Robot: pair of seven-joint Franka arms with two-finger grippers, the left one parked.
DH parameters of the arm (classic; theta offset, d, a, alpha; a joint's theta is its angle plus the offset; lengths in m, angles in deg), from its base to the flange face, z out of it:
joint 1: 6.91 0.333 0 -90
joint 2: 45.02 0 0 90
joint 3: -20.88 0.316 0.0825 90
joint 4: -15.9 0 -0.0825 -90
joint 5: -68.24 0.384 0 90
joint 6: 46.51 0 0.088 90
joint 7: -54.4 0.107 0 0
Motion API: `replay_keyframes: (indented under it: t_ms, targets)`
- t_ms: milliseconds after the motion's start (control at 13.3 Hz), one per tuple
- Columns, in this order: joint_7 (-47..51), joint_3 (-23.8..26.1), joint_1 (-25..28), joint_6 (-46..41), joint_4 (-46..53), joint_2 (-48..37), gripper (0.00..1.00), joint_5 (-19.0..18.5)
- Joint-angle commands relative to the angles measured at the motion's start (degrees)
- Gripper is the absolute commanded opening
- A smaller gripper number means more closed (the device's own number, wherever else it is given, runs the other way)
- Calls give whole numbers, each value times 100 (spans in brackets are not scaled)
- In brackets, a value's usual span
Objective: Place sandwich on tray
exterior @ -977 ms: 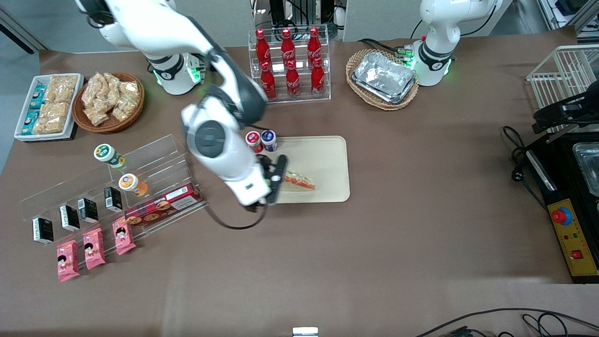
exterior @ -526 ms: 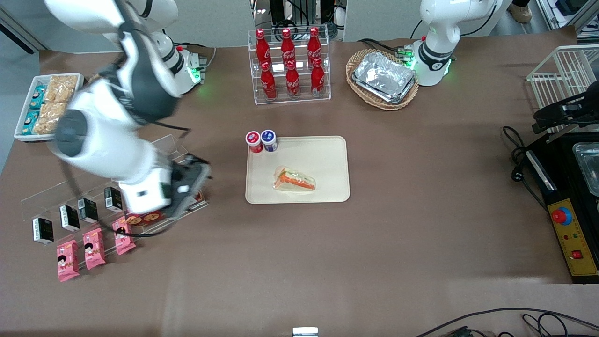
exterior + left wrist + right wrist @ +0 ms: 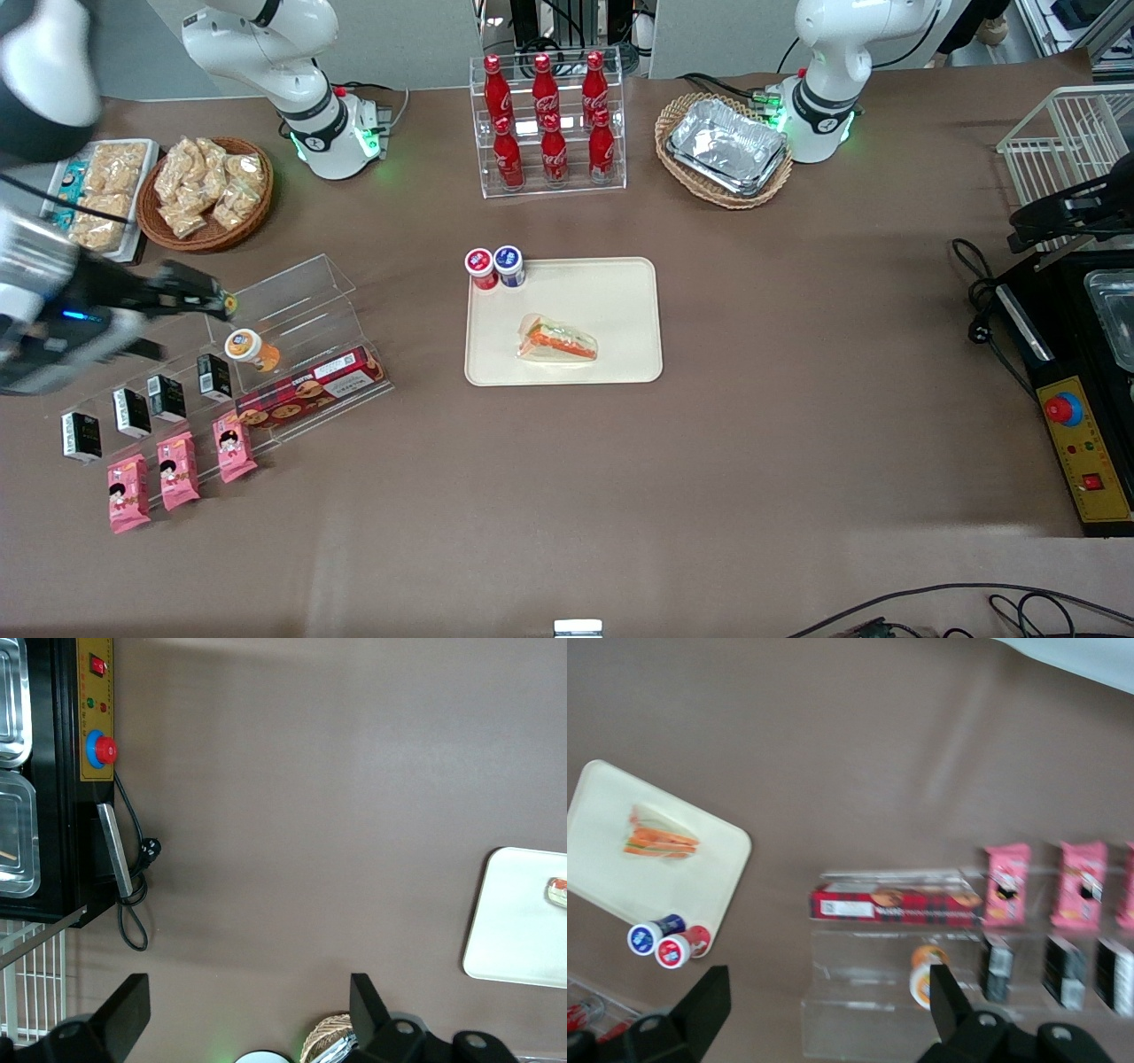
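Observation:
The sandwich [image 3: 558, 341], a wrapped wedge with orange and green filling, lies flat on the cream-beige tray [image 3: 611, 292] in the middle of the table. It also shows on the tray [image 3: 602, 806] as the sandwich [image 3: 660, 842] in the right wrist view, and its tip [image 3: 558, 892] shows on the tray [image 3: 518, 930] in the left wrist view. My gripper [image 3: 193, 328] hangs high above the clear acrylic shelf [image 3: 292, 306], well off toward the working arm's end of the table. It is open and holds nothing [image 3: 828, 1001].
The shelf carries a red cookie box [image 3: 310, 390], an orange-lidded jar [image 3: 248, 347] and black cartons [image 3: 146, 403]; pink packets [image 3: 177, 470] lie nearer the camera. A red jar [image 3: 479, 266] and blue jar [image 3: 508, 263] stand at the tray's corner. A cola rack [image 3: 549, 124] and foil basket [image 3: 726, 146] stand farther back.
My gripper let go of the sandwich on the tray, then swung away and up toward the working arm's end, over the acrylic shelf. The sandwich stays on the tray.

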Motion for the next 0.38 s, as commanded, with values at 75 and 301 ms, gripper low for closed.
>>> replay_keyframes:
  t_ms: [75,301]
  targets:
    - [365,-561,-20,-312,-107,-206,100,-168]
    - [865,-597,-65,-322,-107,-346,100,-404]
